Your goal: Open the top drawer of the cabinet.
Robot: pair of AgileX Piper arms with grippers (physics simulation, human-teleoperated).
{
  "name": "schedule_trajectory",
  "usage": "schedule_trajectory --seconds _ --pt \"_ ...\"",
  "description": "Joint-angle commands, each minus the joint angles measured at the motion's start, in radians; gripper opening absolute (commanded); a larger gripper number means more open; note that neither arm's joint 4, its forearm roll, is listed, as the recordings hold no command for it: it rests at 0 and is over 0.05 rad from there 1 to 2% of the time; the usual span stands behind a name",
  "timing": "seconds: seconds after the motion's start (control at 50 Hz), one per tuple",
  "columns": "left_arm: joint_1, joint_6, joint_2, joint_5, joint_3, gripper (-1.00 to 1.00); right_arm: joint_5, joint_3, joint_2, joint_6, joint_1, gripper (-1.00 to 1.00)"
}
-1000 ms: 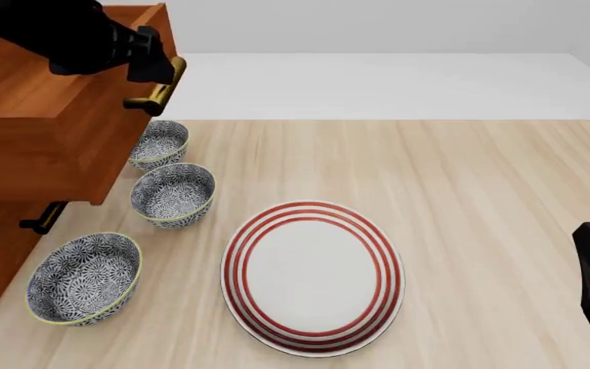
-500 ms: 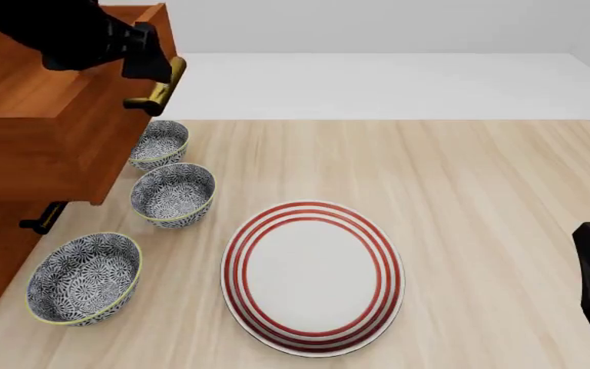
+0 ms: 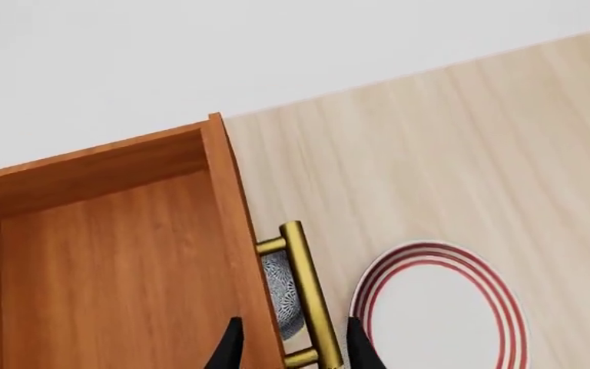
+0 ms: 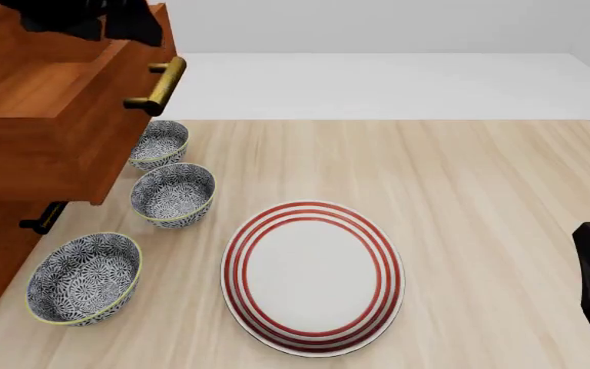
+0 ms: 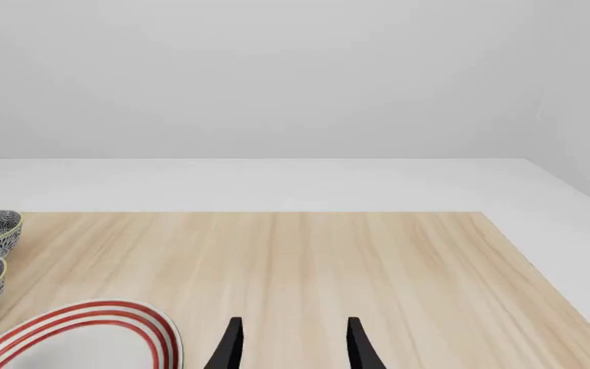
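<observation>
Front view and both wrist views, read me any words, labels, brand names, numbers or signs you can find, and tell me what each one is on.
None: no readable text appears in any view.
The cabinet, its top drawer and brass handle are plain.
The three bowls carry only a dark floral pattern, no lettering.
The plate has only red rings.
The left tool and right tool show no markings.

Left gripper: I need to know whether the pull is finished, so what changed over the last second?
The left gripper let go of the top drawer's handle and moved up and away from it; its fingers now stand open above the handle. The top drawer stayed pulled out. The bowls, plate and right gripper did not move.
</observation>
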Motion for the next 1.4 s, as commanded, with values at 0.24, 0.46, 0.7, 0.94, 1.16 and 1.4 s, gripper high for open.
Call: schedule_trajectory --seconds 0.24,0.46,0.7,0.94,1.16,1.4 --pt "0.005 0.012 -0.028 0.026 -0.045 1.00 0.000 0.000 0.000 0.000 0.000 1.00" --pt "-0.012 0.008 -0.054 0.042 -0.060 1.00 0.000 0.000 0.000 0.000 0.000 1.00" --pt "-0.019 0.019 -0.083 0.067 -0.100 1.00 0.000 0.000 0.000 0.000 0.000 1.00" --pt "-0.076 0.013 -0.128 0.056 -0.082 1.00 0.000 0.000 0.000 0.000 0.000 1.00" --pt "-0.115 0.031 -0.167 0.051 -0.093 1.00 0.000 0.000 0.000 0.000 0.000 1.00" --pt "-0.132 0.036 -0.208 0.059 -0.097 1.00 0.000 0.000 0.000 0.000 0.000 1.00"
